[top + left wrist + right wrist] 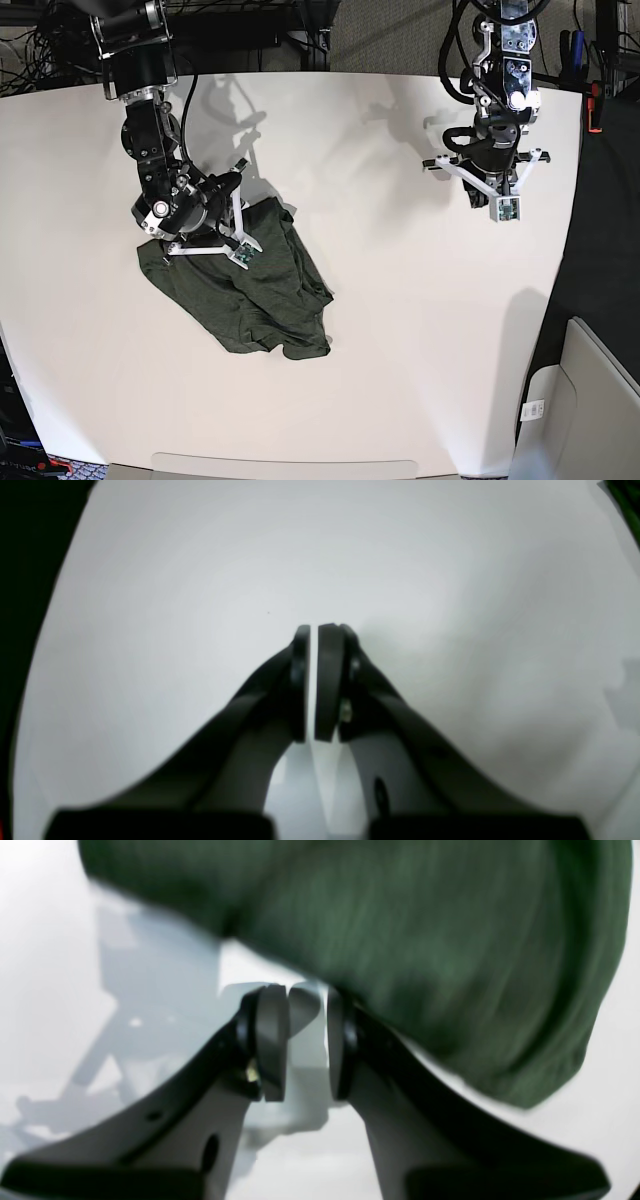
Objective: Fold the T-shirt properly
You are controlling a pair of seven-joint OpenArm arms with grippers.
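The right end effector [306, 1040] is moving well above the upper left edge of the T-shirt [245, 285], its jaws partly parted with a clear gap between the pads. In the right wrist view only pale worktop shows through that gap, and the green cloth lies just past and above the tips, so nothing is pinched. The left end effector [314, 680] hangs over bare worktop [420, 330] at the upper right of the base view, well apart from the shirt, with its pads drawn together and only a sliver of light between them; it carries nothing.

The T-shirt lies in a crumpled heap left of centre in the base view, bunched and overlapped so that sleeves, hem and collar cannot be told apart. It looks thin, soft and light, with no stiffness of its own. I judge it will drape and sag from any single grip, drag and slide easily over the smooth worktop, and fold over itself unless lifted by two spaced points. The best hold is likely a pinch on a free outer edge or corner, taking one layer only, with nothing fragile to fear.
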